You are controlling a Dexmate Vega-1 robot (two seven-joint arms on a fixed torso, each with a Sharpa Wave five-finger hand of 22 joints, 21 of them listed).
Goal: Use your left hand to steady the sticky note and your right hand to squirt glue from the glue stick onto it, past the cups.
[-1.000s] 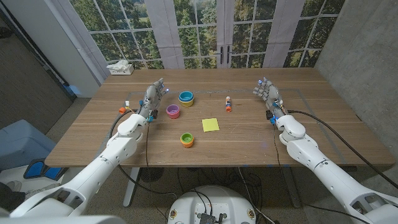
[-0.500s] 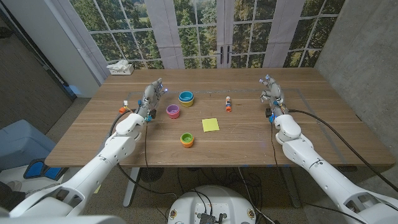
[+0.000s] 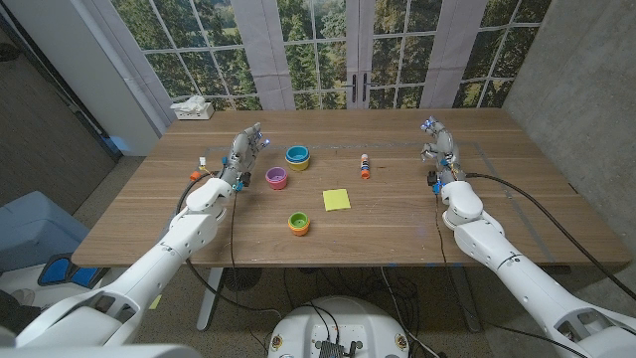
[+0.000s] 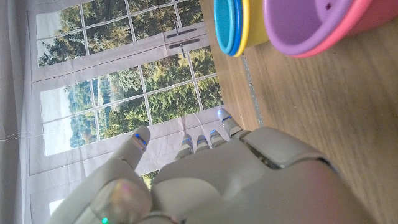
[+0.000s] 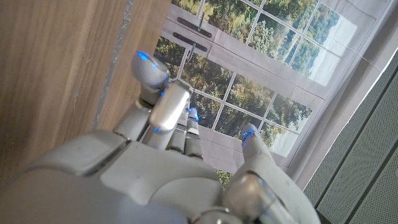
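Three round plastic cups, square sticky note.

Head cam overhead; wrist cams close

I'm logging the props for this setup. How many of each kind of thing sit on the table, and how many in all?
Cups: 3, namely the blue and yellow cup, the purple and pink cup, and the green and orange cup
Sticky note: 1
Glue stick: 1
White box at the far corner: 1
Total: 6
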